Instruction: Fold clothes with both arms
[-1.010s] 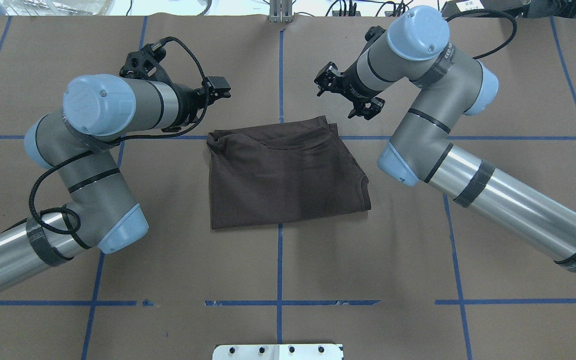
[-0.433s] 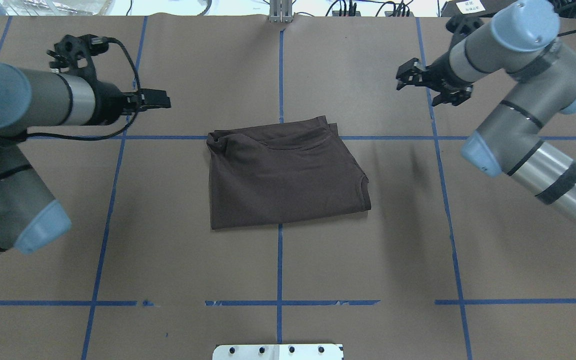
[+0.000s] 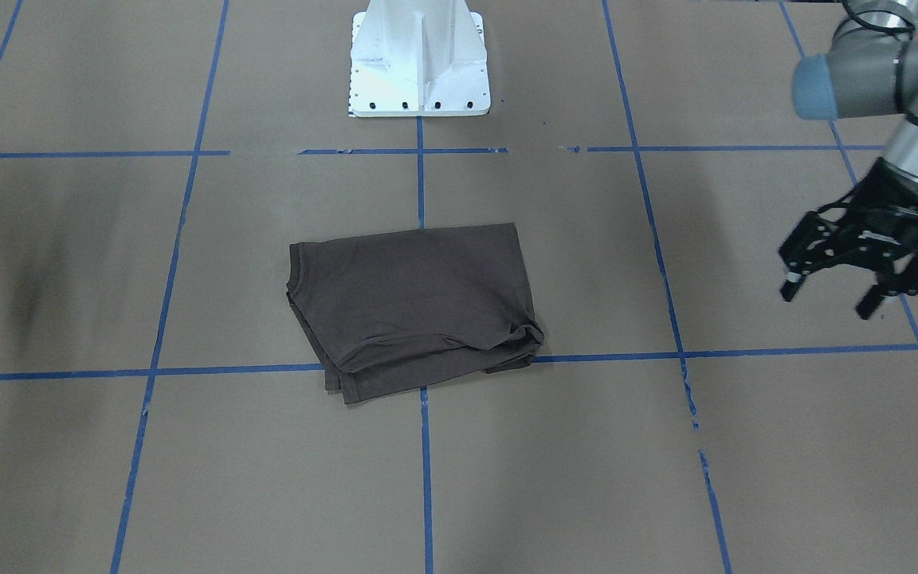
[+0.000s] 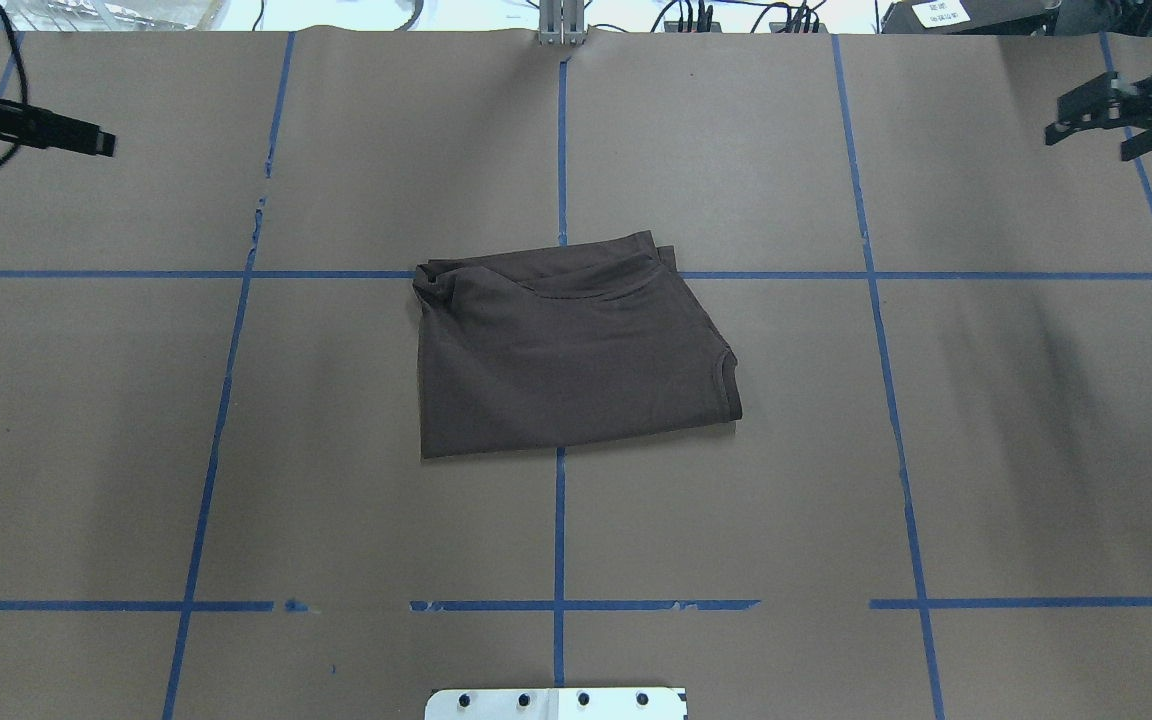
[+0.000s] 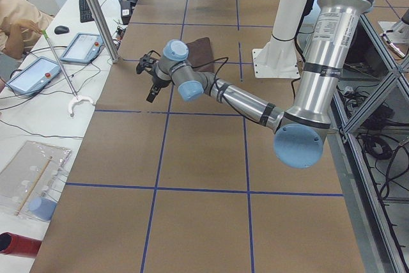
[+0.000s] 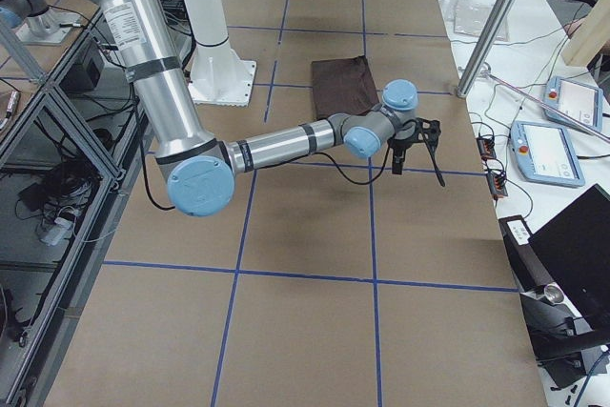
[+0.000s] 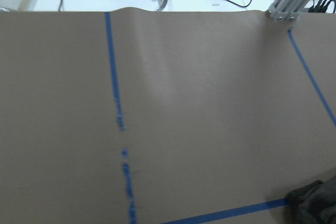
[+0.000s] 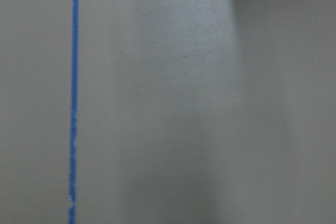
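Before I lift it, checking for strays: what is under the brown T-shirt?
The T-shirt lies on the brown table; blue tape lines run beneath it. Anything else is covered.

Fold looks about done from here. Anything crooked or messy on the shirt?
Slightly. The shirt sits skewed to the tape grid, its corner on the far side, robot's left, is bunched up, and lower layers peek out along the far edge and the right side. Nothing else stands out.

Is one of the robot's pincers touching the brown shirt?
Apart. The overhead view shows the left pincer and the right pincer out near the side edges, with bare table between each and the folded shirt.
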Controlling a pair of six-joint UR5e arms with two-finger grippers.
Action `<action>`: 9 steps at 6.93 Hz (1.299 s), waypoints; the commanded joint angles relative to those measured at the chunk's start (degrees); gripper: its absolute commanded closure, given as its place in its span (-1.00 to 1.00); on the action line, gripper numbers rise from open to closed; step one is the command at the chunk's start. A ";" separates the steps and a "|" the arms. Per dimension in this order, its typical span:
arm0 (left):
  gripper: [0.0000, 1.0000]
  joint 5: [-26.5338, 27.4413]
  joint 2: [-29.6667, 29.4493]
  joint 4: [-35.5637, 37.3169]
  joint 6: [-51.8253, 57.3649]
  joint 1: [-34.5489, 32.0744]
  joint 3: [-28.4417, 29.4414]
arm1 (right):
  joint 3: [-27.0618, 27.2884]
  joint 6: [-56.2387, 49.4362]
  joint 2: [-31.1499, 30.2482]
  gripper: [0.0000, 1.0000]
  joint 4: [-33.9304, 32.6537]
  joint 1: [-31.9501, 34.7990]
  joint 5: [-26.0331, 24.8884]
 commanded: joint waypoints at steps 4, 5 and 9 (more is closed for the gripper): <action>-1.00 -10.43 -0.74 26.99 41.73 -21.05 10.87 | 0.57 -35.04 -8.86 -1.00 -13.80 10.98 0.72; -1.00 -10.52 1.87 30.15 41.69 -20.97 9.21 | 0.13 -33.64 -8.68 -1.00 -13.97 10.98 0.63; -1.00 -18.26 12.25 19.74 41.78 -20.88 11.03 | 0.31 -29.14 -10.43 -1.00 -13.54 10.64 0.63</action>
